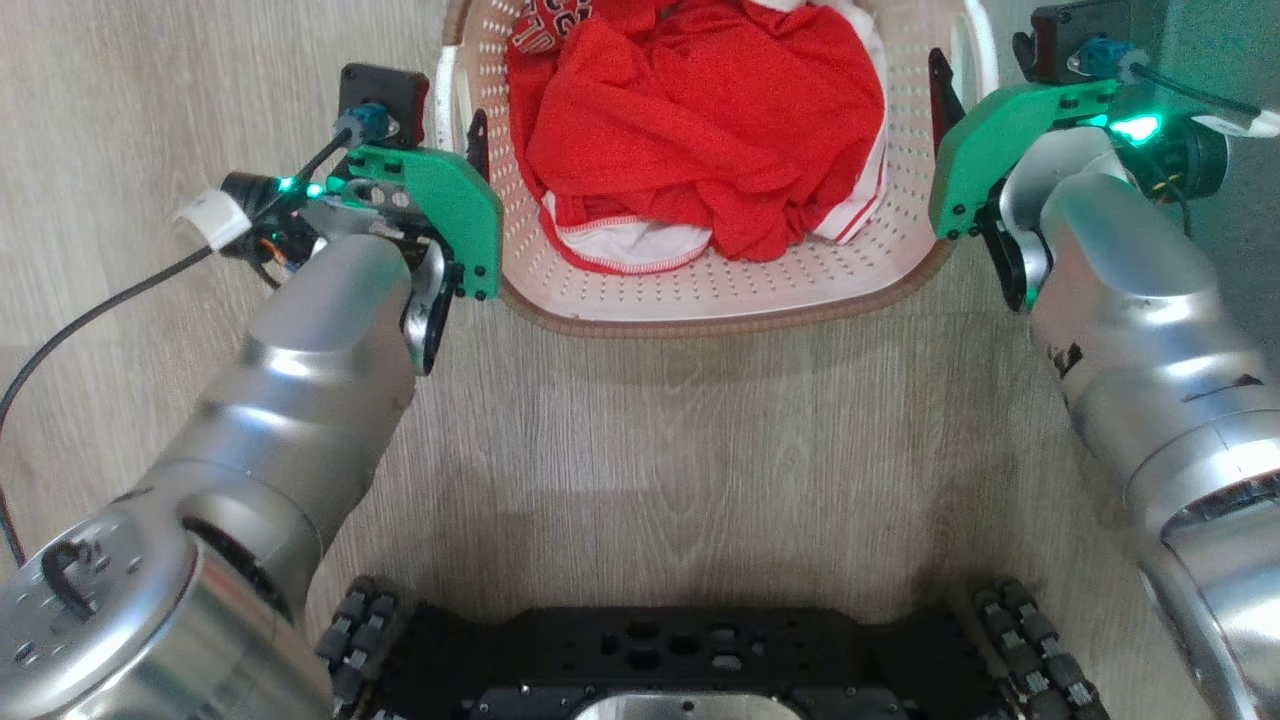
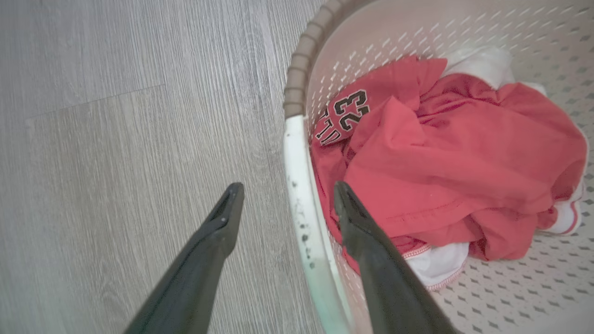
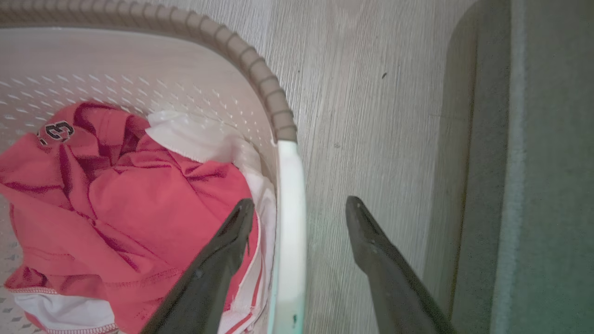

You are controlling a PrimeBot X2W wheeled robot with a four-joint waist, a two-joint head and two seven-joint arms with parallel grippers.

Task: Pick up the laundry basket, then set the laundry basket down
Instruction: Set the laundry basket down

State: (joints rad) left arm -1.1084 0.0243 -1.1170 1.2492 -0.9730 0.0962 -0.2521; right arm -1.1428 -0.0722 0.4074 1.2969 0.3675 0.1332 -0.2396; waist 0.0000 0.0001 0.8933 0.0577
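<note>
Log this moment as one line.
left gripper: open, fingers astride left handle | right gripper: open, fingers astride right handle | laundry basket: on floor, red clothing inside

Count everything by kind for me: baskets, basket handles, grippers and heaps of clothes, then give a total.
Laundry basket: 1
White handles: 2
Heap of red and white clothes: 1
Grippers: 2, left gripper and right gripper
Total: 6

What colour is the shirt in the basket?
Red shirt, white trim; best in the head view.
</note>
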